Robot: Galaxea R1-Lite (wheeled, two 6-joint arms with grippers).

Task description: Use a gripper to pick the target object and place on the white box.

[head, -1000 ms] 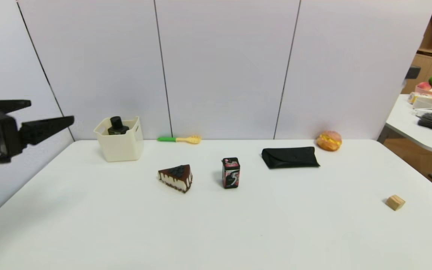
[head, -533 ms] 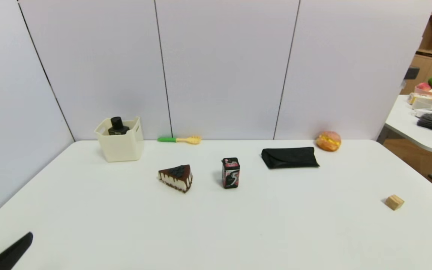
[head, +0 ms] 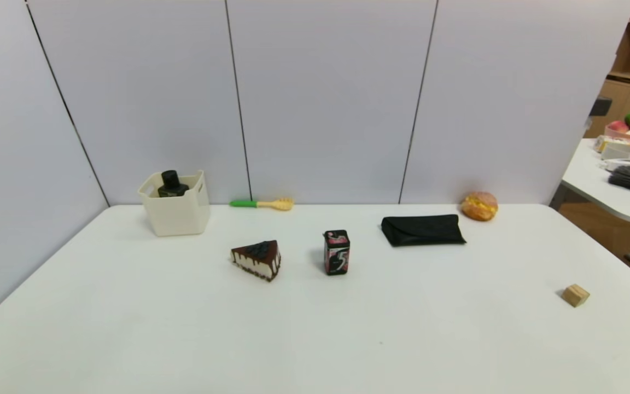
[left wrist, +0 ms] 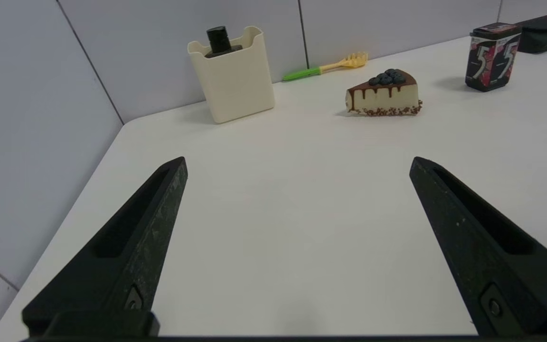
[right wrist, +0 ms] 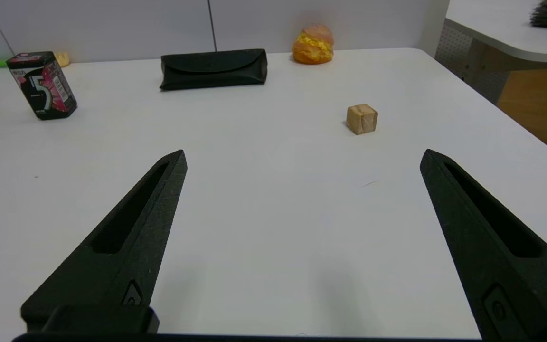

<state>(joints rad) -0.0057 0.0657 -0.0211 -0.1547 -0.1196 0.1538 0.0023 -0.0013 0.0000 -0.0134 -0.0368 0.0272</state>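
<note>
A white table is seen from above. At its far left corner stands the white box, and the target object is set inside it, only the black pump head and shoulders showing above the rim (no lettering can be read). A green-handled yellow fork lies along the far edge. Toward the middle sit a cake slice and a black-red gum box marked with a large "5". A black case and a bun lie farther right; a wooden cube is near the right edge. The left gripper and right gripper are held wide apart and empty over the near edge.
</note>
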